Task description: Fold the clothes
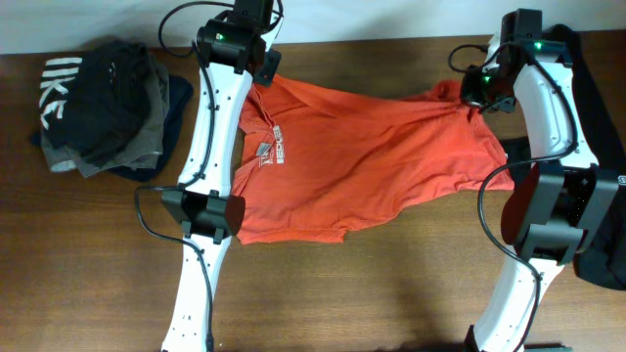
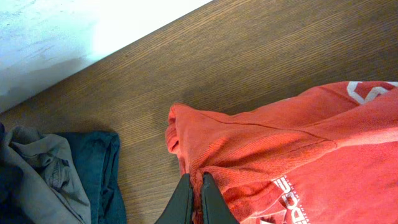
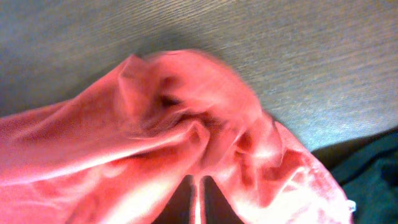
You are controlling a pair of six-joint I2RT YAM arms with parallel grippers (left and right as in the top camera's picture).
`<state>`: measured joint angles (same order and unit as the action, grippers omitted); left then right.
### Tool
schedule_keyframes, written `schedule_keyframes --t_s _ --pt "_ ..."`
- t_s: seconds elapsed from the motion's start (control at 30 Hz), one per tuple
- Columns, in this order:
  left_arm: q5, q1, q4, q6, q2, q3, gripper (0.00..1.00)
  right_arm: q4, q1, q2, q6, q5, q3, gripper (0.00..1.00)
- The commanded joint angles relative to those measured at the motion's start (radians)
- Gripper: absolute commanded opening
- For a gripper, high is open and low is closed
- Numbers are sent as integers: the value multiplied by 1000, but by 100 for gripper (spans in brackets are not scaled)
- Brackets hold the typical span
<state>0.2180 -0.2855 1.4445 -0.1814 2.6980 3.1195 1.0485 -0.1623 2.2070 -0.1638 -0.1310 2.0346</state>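
Brown wooden table (image 1: 391, 293), white wall (image 2: 62, 37) beyond its far edge. Red-orange T-shirt (image 1: 372, 166) lies spread across the middle, white lettering up. Left end effector (image 2: 194, 185) clamped on its far-left corner; right end effector (image 3: 197, 186) clamped on bunched far-right fabric. Dark garment pile (image 1: 108, 108) lies far, leftward

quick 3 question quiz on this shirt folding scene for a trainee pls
1. True or false: the left gripper is shut on the T-shirt.
2. The dark clothes pile lies: a) on the T-shirt; b) beside the left arm, off the T-shirt; c) in the right gripper.
3. Fill in: the T-shirt's lettering is ___.
Key: 1 true; 2 b; 3 white.
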Motion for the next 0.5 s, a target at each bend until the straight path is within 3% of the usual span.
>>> schedule_keyframes --t_s 0.0,0.23,0.47 --pt "14 5 0 13 -36 19 1 5 5 -39 2 8 19 4" --pt "14 5 2 13 -36 19 1 16 5 -39 2 8 18 4" --pt "11 5 1 13 -36 17 1 -39 5 15 26 12 -38 41"
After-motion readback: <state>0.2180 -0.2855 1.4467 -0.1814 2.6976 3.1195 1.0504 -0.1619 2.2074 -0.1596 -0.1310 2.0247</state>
